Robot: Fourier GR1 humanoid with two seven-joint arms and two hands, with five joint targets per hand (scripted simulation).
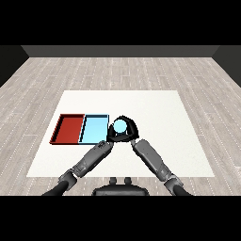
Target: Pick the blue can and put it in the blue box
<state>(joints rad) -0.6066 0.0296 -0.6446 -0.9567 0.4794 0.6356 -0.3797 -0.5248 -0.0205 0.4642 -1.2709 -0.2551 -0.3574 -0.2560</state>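
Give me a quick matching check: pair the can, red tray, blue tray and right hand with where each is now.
1 can
2 red tray
3 blue tray
4 right hand

A farthest left on the table
B curled round the can
C between the red tray and the can
D held just right of the blue tray

Pairs: 1-D, 2-A, 3-C, 4-B

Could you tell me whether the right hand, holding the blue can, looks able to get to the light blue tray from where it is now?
Probably yes: the right hand is curled round the blue can just beside the light blue tray, and nothing stands between them.
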